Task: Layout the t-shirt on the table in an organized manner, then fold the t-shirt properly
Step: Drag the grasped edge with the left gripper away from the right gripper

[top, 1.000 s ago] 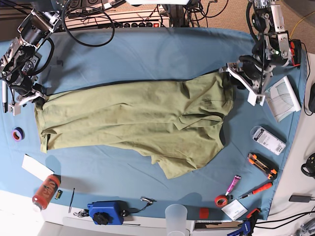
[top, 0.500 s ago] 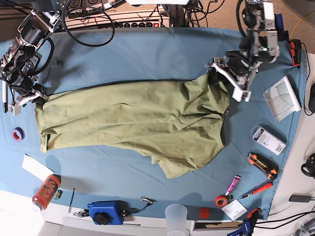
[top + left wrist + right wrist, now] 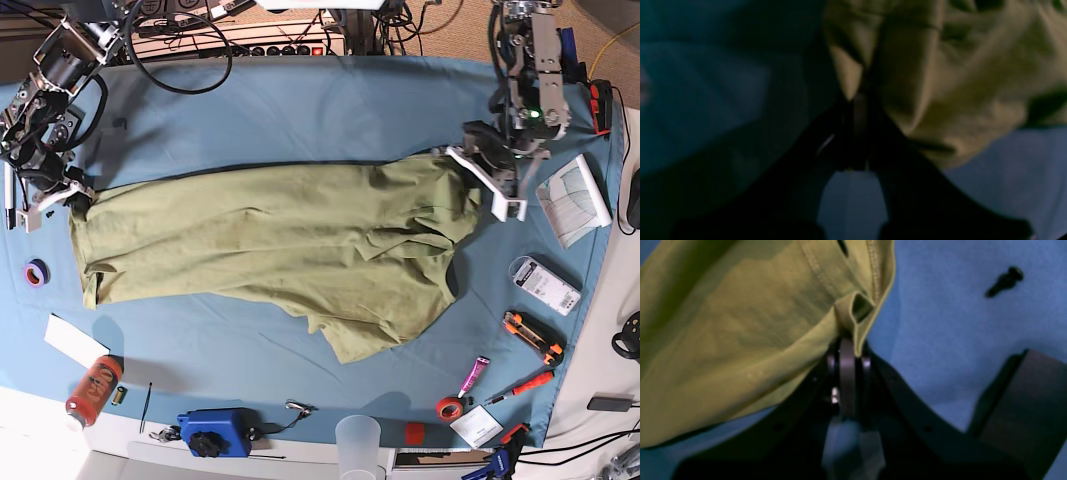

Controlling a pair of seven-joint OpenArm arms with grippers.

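The olive-green t-shirt is lying spread across the middle of the desk, which is wearing a light-blue cloth, and the shirt is stretching lengthwise from one arm to the other with wrinkles bunching toward the base view's right and one flap hanging toward the near edge. The left claw is sitting at the shirt's far right corner in the base view; its wrist camera is showing the dark fingers pressed together with a fold of green fabric pinched between the tips, though that picture is dim and blurred. The right claw is sitting at the opposite end, on the base view's left, and its wrist camera is showing the fingers clamped tight on the stitched hem, which is puckering into a small loop just above the tips. A small black screw is resting on the blue cloth, well apart from that hem. Along the desk's left, near and right edges a roll of blue tape, an orange bottle, a blue box, a clear cup and an orange-handled screwdriver are lying clear of the shirt.
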